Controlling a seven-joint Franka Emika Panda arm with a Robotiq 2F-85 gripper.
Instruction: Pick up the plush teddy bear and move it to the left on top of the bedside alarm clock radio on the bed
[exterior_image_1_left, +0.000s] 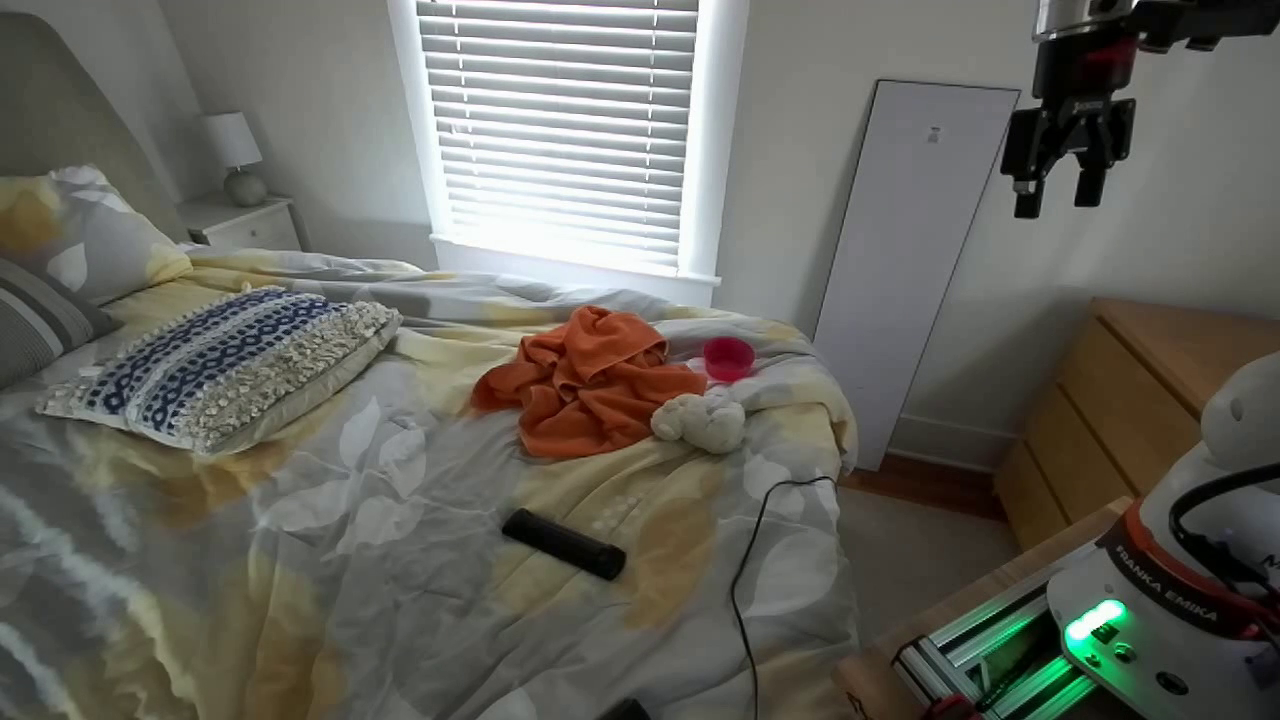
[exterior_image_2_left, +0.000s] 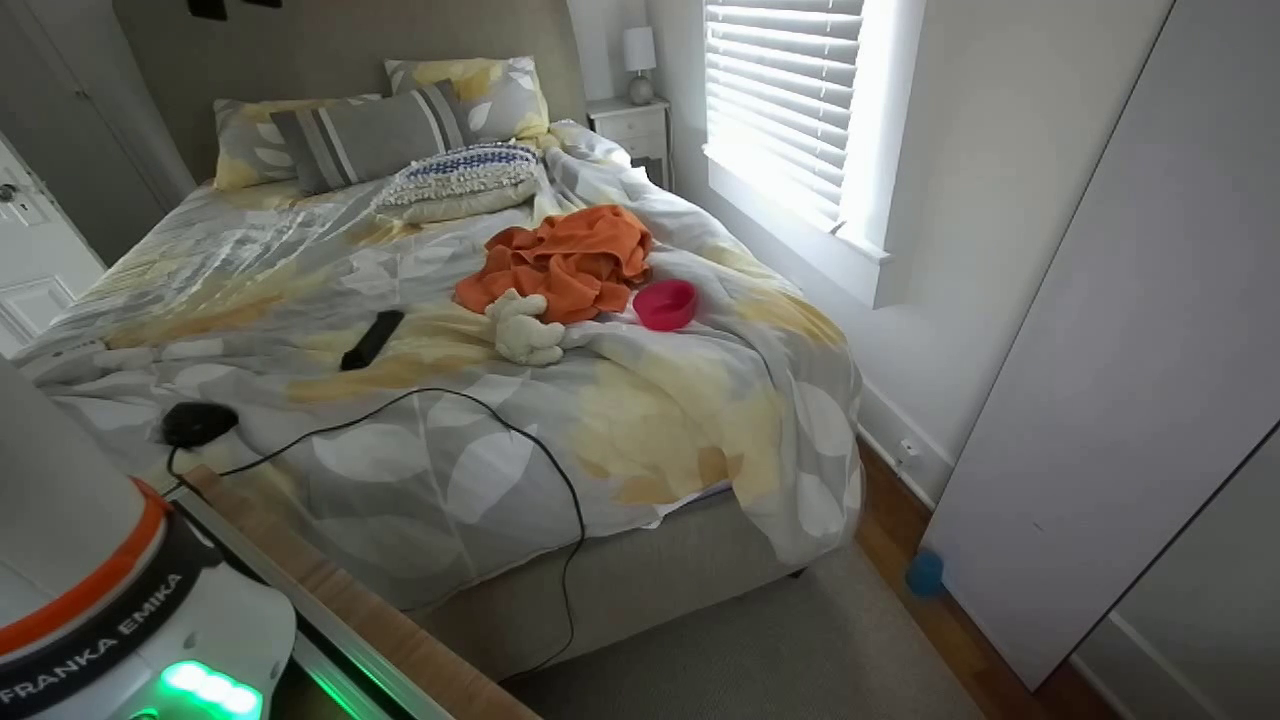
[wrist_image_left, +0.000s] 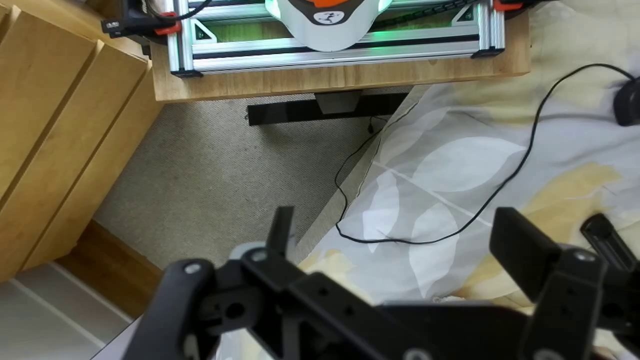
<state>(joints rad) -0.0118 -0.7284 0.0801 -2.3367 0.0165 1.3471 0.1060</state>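
Across the bed an orange cloth lies heaped; my empty pincer hangs high, parted wide. Beside the cloth lies the teddy bear: I should move across above it, then descend, straddling its body, pinching no cloth.

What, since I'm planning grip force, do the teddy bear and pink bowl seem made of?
Teddy bear: probably plush fabric, matte, with soft, rounded limbs and no shine. Pink bowl: likely smooth plastic, possibly silicone; its color is even and its rim clean.
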